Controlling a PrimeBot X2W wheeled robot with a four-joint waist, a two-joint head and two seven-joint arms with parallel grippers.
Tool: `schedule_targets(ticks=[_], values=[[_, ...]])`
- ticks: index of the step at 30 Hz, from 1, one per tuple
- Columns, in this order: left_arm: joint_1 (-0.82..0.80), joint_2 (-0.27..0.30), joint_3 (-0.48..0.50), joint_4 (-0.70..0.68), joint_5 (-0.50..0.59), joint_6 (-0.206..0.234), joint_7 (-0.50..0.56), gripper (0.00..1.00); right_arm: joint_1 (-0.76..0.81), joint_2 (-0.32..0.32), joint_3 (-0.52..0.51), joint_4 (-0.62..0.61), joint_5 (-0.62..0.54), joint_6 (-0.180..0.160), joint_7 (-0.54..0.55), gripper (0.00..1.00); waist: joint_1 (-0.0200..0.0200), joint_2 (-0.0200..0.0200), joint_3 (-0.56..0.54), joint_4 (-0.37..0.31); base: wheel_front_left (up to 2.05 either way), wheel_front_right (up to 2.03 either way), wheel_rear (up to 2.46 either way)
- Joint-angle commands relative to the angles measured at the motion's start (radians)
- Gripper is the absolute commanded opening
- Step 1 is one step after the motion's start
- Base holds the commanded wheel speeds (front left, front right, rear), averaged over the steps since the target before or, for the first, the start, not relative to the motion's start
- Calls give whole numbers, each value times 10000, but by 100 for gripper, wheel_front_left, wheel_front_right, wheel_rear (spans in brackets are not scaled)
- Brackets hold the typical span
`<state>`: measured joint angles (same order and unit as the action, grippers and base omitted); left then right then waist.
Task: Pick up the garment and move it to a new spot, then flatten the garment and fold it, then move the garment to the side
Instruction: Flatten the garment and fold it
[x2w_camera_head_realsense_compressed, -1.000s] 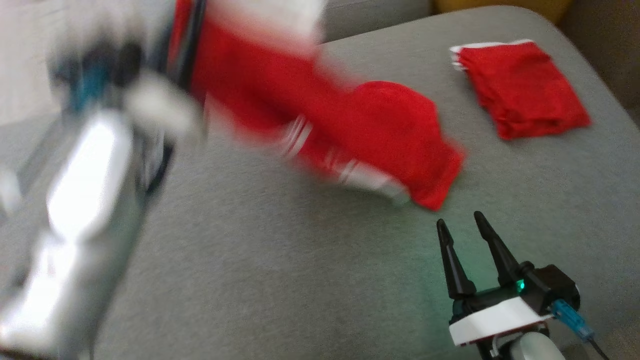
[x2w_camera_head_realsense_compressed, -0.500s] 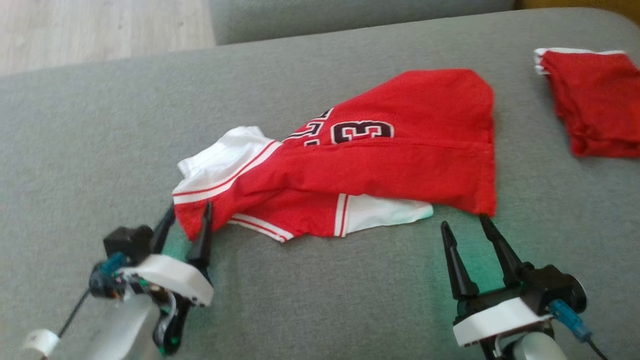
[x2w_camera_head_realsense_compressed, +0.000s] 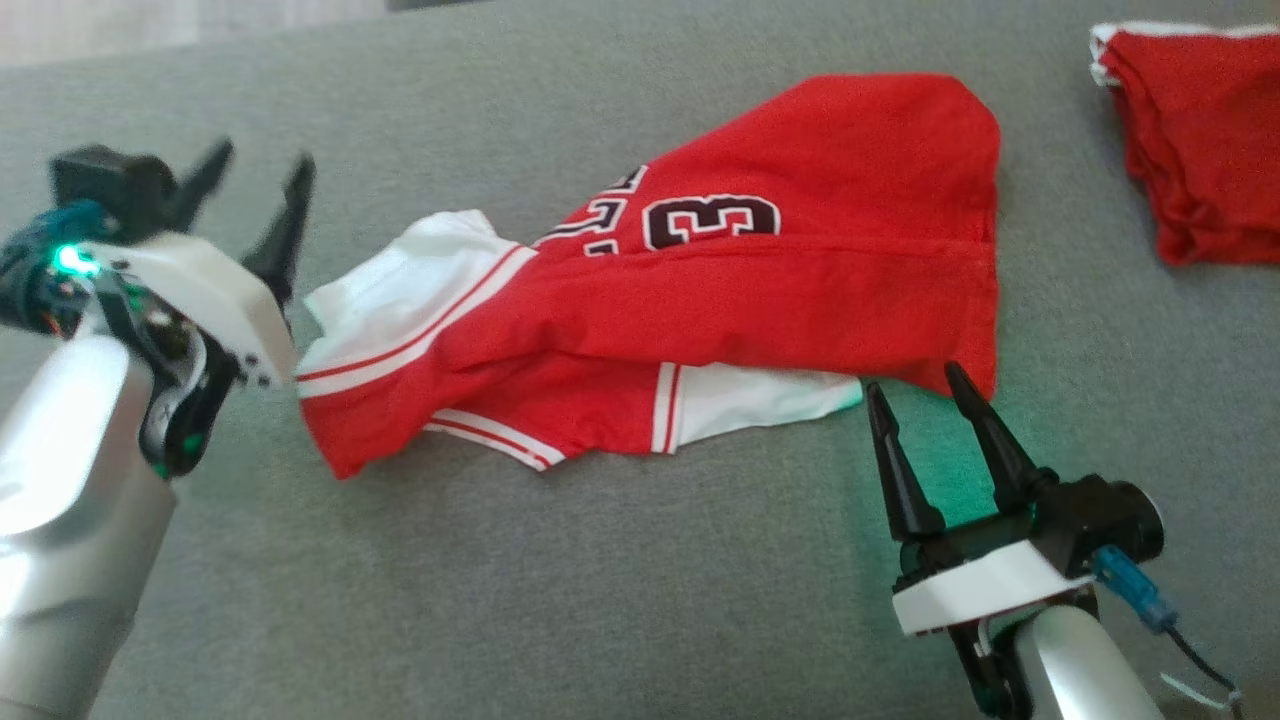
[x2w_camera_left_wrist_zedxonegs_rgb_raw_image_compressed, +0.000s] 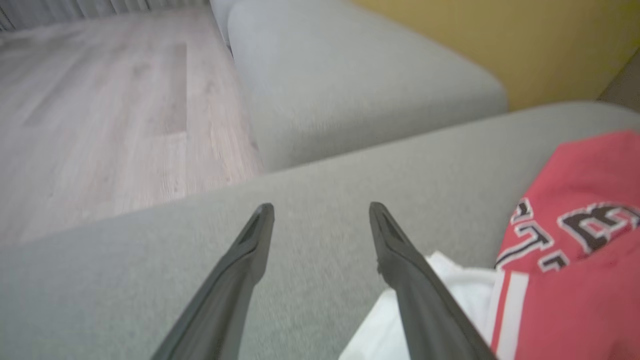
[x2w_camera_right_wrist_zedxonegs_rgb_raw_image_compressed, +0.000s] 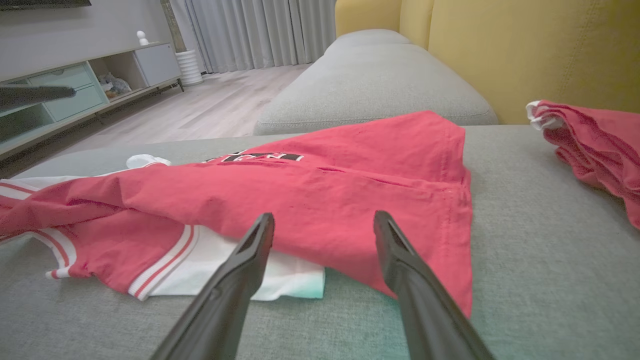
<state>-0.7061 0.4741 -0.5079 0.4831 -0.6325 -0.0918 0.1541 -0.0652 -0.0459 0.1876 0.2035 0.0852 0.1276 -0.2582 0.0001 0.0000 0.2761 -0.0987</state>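
The left hand (x2w_camera_head_realsense_compressed: 262, 155) hung with its fingers spread and empty, just beside the white sleeve end of the garment (x2w_camera_head_realsense_compressed: 720, 290). The right hand (x2w_camera_head_realsense_compressed: 915, 380), also spread and empty, pointed at its near red corner. The garment lay rumpled and doubled over itself on the grey sofa (x2w_camera_head_realsense_compressed: 560, 560), so flattening seemed next, with each hand needing an edge to draw outward. Counted: two hands, one loose garment, one folded red pile (x2w_camera_head_realsense_compressed: 1190, 150) well apart.
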Motion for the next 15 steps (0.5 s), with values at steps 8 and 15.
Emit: schedule_targets(ticks=[8, 15], values=[[166, 1405, -262, -493, -814, -338, 1771, 100, -406, -43, 190, -397, 195, 31, -36, 100, -1, 0, 619, -512, 0, 0, 0], [1175, 2328, -270, -1806, -1447, -293, 2486, 100, -383, -43, 114, -459, 227, 31, -36, 100, -1, 0, 755, -533, 0, 0, 0]])
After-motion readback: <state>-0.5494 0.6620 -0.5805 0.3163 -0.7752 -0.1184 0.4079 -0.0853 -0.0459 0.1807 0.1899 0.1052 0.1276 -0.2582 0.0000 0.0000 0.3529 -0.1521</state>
